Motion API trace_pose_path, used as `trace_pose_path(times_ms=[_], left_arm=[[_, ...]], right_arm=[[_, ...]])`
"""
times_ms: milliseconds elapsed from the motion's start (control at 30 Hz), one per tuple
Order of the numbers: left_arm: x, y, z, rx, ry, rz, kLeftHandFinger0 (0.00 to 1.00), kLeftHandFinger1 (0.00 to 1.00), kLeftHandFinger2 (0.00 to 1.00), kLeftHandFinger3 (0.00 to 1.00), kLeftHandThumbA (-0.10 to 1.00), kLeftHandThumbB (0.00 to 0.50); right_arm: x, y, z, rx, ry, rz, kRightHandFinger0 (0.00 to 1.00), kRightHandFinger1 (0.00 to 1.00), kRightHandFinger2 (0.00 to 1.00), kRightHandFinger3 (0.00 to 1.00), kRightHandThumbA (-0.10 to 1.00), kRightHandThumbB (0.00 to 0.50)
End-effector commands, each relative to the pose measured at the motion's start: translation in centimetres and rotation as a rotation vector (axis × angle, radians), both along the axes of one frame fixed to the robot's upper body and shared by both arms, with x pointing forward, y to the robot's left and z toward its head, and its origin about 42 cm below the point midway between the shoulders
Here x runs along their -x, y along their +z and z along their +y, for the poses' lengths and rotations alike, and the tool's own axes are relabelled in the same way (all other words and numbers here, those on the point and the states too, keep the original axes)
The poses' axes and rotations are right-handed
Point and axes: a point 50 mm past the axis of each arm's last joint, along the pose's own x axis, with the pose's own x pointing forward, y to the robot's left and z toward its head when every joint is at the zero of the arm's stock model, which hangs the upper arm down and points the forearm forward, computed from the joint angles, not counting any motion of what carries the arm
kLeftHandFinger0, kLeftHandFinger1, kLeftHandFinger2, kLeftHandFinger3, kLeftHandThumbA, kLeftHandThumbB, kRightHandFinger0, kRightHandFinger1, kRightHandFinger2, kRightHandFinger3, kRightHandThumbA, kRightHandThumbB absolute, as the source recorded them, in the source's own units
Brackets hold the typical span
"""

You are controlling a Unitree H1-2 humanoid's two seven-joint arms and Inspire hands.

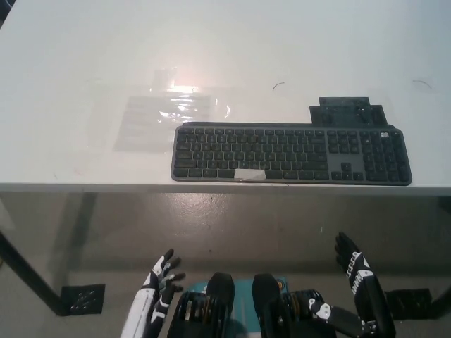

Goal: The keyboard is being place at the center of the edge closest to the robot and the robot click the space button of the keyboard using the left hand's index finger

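A dark grey keyboard [291,153] lies flat along the near edge of the white table [84,63], a little right of centre. A pale strip of tape marks its space bar [249,174]. My white left hand [161,280] hangs below the table edge at the lower left, fingers spread and holding nothing. My black right hand [354,266] is low at the lower right, also open with fingers apart. Both hands are well short of the keyboard.
A clear plastic sheet [169,113] lies on the table behind the keyboard's left end. A dark flat object [347,113] sits just behind the keyboard's right part. Black table legs [28,278] stand on the grey floor below.
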Motion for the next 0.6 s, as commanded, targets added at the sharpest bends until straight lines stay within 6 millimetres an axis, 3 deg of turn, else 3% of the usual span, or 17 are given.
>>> trace_pose_path(times_ms=[0,33,100,133,200,400,567], left_arm=[[-1.1,9.7,-2.1,-0.375,0.0,-0.638,0.0,0.0,0.0,1.0,1.0,0.382],[-1.2,10.1,-2.3,-0.39,0.003,-0.654,0.0,0.0,0.01,1.0,1.0,0.377],[-1.8,11.6,-3.1,-0.437,-0.013,-0.673,0.0,0.0,0.07,1.0,1.0,0.421],[-2.2,12.2,-3.5,-0.464,-0.029,-0.669,0.0,0.0,0.14,1.0,1.0,0.431],[-3.7,13.1,-4.3,-0.537,-0.064,-0.675,0.0,0.0,0.18,1.0,1.0,0.401],[-7.2,13.8,-5.8,-0.616,-0.118,-0.669,0.0,0.0,0.07,1.0,1.0,0.375],[-10.3,13.5,-7.1,-0.641,-0.147,-0.607,0.0,0.0,0.0,1.0,1.0,0.383]], right_arm=[[-0.1,0.9,0.2,-0.001,0.014,-0.082,1.0,1.0,1.0,1.0,1.0,0.288],[-0.2,0.9,0.2,0.0,0.014,-0.081,1.0,1.0,1.0,1.0,1.0,0.289],[-0.1,0.9,0.2,0.003,0.014,-0.078,1.0,1.0,1.0,1.0,1.0,0.287],[-0.2,1.0,0.2,0.005,0.015,-0.078,1.0,1.0,1.0,1.0,1.0,0.284],[-0.3,1.1,0.3,0.005,0.016,-0.08,1.0,1.0,1.0,1.0,1.0,0.279],[-0.7,1.3,0.4,0.015,0.02,-0.092,1.0,1.0,1.0,1.0,1.0,0.279],[-0.8,1.3,0.5,0.005,0.021,-0.1,1.0,1.0,1.0,1.0,1.0,0.267]])
